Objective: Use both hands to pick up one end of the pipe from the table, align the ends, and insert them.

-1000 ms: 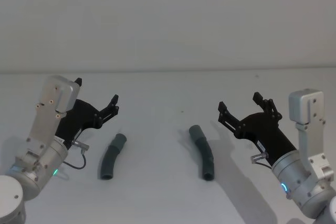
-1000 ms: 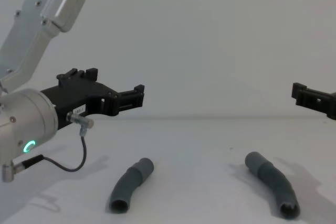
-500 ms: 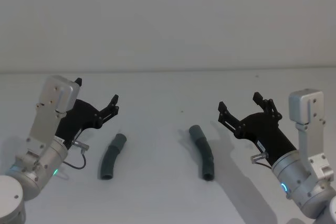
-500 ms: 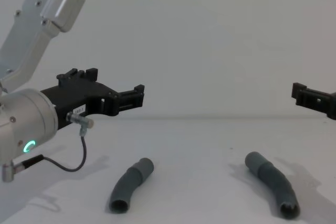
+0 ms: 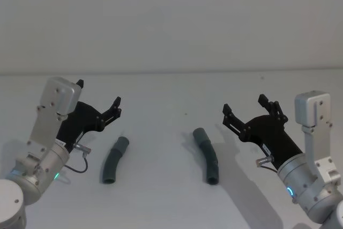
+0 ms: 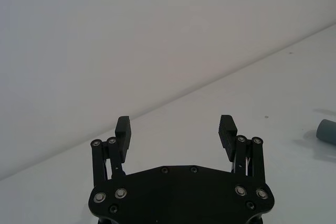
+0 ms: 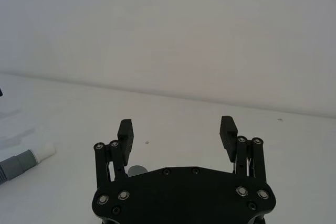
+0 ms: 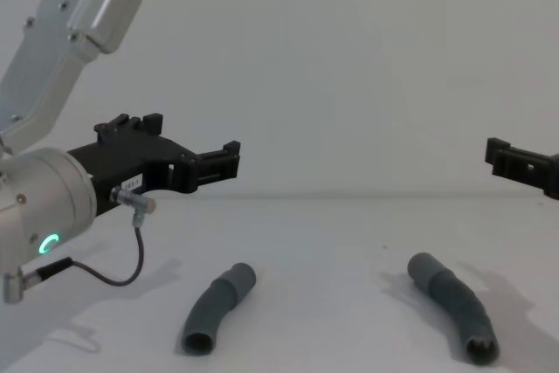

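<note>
Head view: left gripper (image 5: 99,94) wide; left pipe (image 5: 113,159) on bench (image 5: 161,202), inboard and below it, long axis fore-aft. Right gripper (image 5: 245,105) wide; right pipe (image 5: 207,155) inboard, same lie. Chest view: both grippers hover above the pipes. Each arm is nearer its own pipe.

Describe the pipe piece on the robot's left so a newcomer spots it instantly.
On the white table, look beside the open left gripper. The left pipe piece is the curved dark-grey hose lying there; its twin, the right pipe piece, lies nearer the right gripper and looks longer.
</note>
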`<action>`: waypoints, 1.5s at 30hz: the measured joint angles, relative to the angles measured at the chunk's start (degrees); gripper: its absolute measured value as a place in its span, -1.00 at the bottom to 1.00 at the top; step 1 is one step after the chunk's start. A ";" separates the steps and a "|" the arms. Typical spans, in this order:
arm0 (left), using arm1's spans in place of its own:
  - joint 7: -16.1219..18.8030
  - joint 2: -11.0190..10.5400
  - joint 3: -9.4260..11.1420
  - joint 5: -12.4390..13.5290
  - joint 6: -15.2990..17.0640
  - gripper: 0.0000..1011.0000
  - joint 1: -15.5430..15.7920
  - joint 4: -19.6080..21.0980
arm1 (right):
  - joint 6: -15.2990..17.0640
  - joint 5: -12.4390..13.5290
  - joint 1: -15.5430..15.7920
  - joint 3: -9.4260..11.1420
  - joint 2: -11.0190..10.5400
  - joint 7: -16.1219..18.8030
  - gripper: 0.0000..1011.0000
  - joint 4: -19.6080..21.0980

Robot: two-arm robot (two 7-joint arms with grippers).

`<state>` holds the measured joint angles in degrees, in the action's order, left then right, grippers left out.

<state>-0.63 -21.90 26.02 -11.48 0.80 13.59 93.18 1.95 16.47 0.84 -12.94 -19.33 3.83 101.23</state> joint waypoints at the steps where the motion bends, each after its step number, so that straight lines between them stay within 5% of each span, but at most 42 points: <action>1: 0.00 0.01 0.00 0.00 0.00 0.98 0.00 0.00 | 0.00 0.00 0.00 0.00 0.00 0.00 0.98 0.00; 6: 0.00 0.20 -0.22 -0.17 0.46 0.98 -0.01 0.07 | 0.00 0.00 0.00 0.00 0.00 0.00 0.98 0.00; 15: 0.37 1.36 -1.79 -2.84 6.32 0.98 -0.03 2.84 | 0.00 0.00 0.00 0.00 0.00 0.00 0.98 0.00; 31: 4.57 4.25 -4.15 -7.70 28.99 0.98 1.67 11.44 | 0.00 0.00 0.00 0.00 0.00 0.00 0.98 0.00; 39: 2.85 3.23 -2.63 -9.21 39.26 0.98 4.08 13.34 | 0.00 0.00 0.00 0.00 0.00 0.00 0.98 0.00; 45: 0.59 2.11 -1.02 -9.84 43.76 0.98 5.62 13.73 | 0.00 0.00 0.00 0.00 0.00 0.00 0.98 0.00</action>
<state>-0.04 -19.79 25.00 -21.32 44.56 19.21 106.90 1.95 16.46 0.84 -12.94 -19.33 3.83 101.23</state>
